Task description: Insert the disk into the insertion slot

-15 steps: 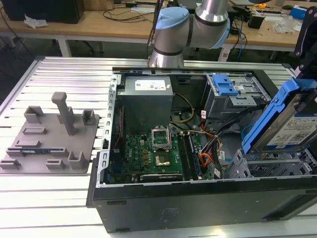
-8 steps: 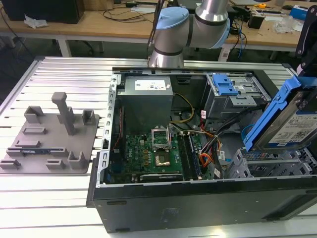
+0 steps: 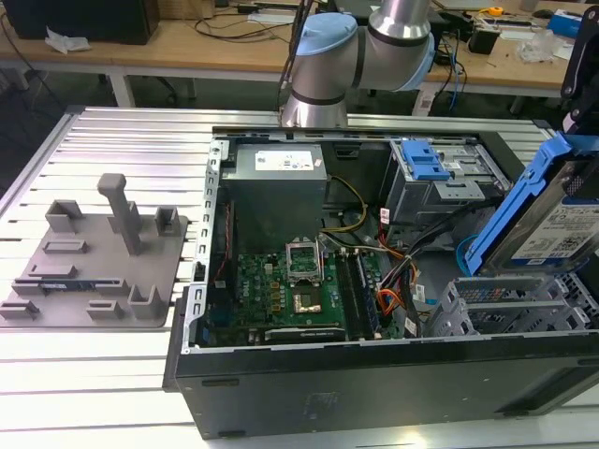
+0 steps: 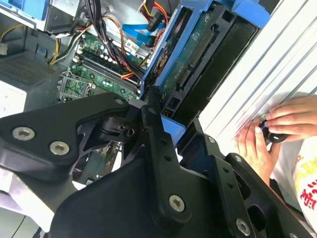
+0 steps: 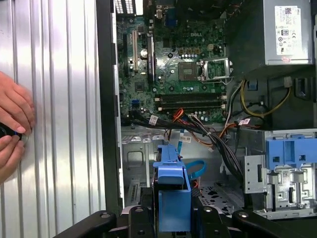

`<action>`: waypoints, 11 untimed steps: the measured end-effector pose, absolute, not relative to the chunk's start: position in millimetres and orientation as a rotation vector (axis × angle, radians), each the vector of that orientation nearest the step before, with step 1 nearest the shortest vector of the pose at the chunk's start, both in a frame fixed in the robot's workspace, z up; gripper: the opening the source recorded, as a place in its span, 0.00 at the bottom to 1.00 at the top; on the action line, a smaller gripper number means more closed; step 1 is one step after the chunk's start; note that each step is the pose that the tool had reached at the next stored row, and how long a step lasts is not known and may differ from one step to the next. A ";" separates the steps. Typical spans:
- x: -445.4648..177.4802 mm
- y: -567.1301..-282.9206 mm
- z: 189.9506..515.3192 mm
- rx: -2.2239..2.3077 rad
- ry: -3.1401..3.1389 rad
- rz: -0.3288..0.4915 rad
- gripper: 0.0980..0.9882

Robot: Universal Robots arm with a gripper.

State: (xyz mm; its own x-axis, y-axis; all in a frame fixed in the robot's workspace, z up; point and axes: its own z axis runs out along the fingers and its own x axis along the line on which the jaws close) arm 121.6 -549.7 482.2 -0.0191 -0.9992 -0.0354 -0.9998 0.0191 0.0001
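A robot arm (image 3: 360, 51) holds the disk (image 3: 557, 224) tilted over an open computer case (image 3: 374, 383), its tool (image 4: 171, 124) clamped on the end of the blue carrier, as both wrist views show. The disk hangs at the exterior view's right of the case, its lower end just above the slot (image 3: 501, 313), a grey perforated cage, and it is not yet inside; whether the carrier touches the cage rim cannot be told. To do this well, the tilt likely has to come out so that the carrier's long edges line up squarely with the cage walls before any push. The push itself should be slow and straight, since a skewed carrier would probably jam on thin sheet metal. The bundle of cables (image 3: 398, 281) lying near the cage looks like the main snag risk, so the connector end should keep away from it. The other bay (image 3: 426, 168), the one with the ridged blue latch, stands well apart, beside the power supply (image 3: 276, 182). The case lies on its side on a ribbed metal tabletop (image 3: 112, 374) that gives a flat, firm base. A grey fixture plate (image 3: 94, 267) sits beside the case on the exterior view's left. A person's hands (image 5: 12, 124) rest on the tabletop just outside the case wall, around a small dark object. Wooden desks (image 3: 187, 42) with loose wires line the room behind.
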 end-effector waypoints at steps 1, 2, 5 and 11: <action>121.7 -549.7 481.7 -2.183 2.226 0.037 0.30; 121.7 -549.6 481.3 -2.183 2.228 0.034 0.30; 121.7 -548.2 479.2 -2.182 2.237 0.025 0.30; 121.7 -546.0 476.6 -2.181 2.240 0.023 0.30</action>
